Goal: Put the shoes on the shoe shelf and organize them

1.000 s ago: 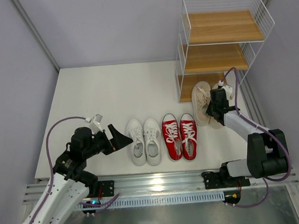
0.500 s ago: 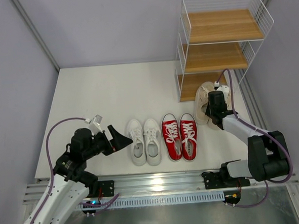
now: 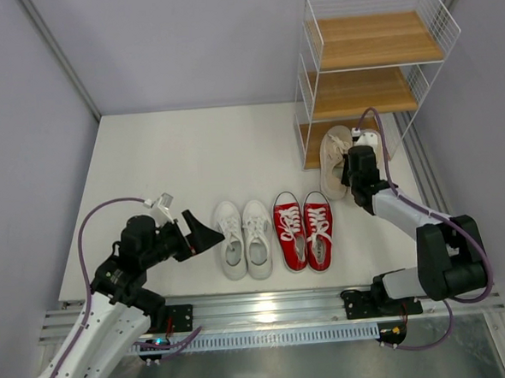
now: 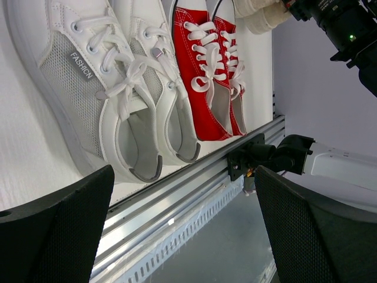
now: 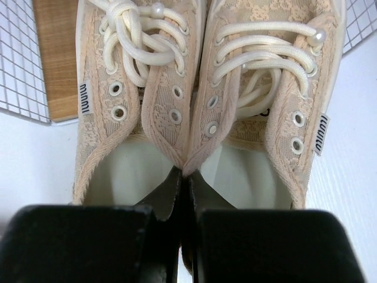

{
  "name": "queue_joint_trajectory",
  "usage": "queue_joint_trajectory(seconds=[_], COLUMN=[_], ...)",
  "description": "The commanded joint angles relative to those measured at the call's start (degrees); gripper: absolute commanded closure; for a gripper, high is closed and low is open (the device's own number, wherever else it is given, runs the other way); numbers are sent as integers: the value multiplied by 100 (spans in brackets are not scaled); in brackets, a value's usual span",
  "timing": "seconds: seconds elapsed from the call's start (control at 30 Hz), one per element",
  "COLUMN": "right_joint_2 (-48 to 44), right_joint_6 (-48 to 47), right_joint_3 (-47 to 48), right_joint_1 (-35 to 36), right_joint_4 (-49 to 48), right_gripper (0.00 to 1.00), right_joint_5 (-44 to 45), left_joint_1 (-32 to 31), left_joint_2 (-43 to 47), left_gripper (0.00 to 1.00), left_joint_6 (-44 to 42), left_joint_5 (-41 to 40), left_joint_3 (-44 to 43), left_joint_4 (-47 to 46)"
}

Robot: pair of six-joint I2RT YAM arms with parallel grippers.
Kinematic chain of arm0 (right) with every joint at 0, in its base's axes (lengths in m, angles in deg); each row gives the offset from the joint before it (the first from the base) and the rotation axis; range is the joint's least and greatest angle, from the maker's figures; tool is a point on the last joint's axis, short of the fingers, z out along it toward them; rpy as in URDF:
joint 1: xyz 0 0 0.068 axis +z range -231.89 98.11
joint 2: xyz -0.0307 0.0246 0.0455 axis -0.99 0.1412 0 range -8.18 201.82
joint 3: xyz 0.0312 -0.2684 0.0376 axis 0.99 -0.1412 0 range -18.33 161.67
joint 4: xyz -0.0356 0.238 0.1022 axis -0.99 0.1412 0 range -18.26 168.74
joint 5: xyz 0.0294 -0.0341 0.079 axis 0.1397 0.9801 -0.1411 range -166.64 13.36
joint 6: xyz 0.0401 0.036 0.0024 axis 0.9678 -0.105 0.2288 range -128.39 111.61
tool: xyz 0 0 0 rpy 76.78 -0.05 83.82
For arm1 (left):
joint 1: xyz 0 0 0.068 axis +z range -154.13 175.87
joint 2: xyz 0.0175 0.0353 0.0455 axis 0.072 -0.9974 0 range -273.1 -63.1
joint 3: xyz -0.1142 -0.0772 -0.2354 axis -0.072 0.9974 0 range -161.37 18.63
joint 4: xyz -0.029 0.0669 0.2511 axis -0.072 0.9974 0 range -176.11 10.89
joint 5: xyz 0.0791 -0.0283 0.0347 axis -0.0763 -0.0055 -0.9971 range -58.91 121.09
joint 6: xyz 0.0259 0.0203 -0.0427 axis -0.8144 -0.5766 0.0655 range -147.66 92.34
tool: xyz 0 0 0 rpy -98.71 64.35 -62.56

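Right hand [image 5: 185, 177]: pressed together, and I'm pinching the two inner collars of the beige pair [image 5: 200, 100] in one bite, right where the shoes meet side by side.
Right hand from above [image 3: 354, 161]: my arm reaches far forward on the right side of the desk, wrist sitting over the heels of that pair.
Beige pair [image 3: 335, 156]: toes point away from me into the shoe shelf, cream laces up, heels toward me. One shoe shows plainly from above; the other is mostly under my wrist.
Beige pair, position: front ends at the lowest board [image 5: 56, 65], heels out over the desk. Whether the soles rest or hang, I cannot tell.
Shoe shelf [image 3: 372, 40]: upright at the far right corner, three wooden boards, white wire mesh [image 5: 20, 59] showing just left of the shoes in my wrist view.
Upper two boards: bare wood.
Left hand [image 3: 206, 235]: spread wide, holding nothing, hovering low at the near left.
Left hand, wrist view [image 4: 182, 236]: both dark pads frame the shoes ahead.
White pair [image 3: 244, 238]: side by side on the desk, toes away from me, just beside my left fingertips.
Red pair [image 3: 305, 229]: right next to the white pair, same heading, white laces.
Desk [image 3: 191, 158]: white top carrying both waiting pairs, the red one close to the shelf.
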Motion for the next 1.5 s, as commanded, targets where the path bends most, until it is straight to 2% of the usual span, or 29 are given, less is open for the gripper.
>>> queue_joint_trajectory(seconds=[0.0,0.23,0.47,0.63,0.77,1.1,1.47], right_joint_2=[-551,204,679,785,785,1084,1330], right_joint_6=[-291,-625,-1083,-1407,-1645,-1566,-1549], right_joint_3=[395,1160,730,493,-104,544,738], right_joint_1=[261,262,262,244,148,-230,-450], right_joint_4=[-1046,-799,-2379,-2951,-4399,-4113,-4377], right_gripper=[96,96,96,96,96,96,96], right_joint_5=[101,235,428,683,736,-125,-1119], left_joint_1=[-24,-24,-24,-24,-24,-24,-33], left_joint_2=[-47,-91,32,50,6,-29,-214], left_gripper=[0,0,0,0,0,0,0], left_joint_6=[-22,5,-31,-31,-66,-118,-171], left_joint_5=[-36,-10,-62,-63,-36,-98,-115], left_joint_3=[2,38,2,11,-33,-147,-226], left_joint_4=[-316,-386,-255,-272,-255,-158,-149])
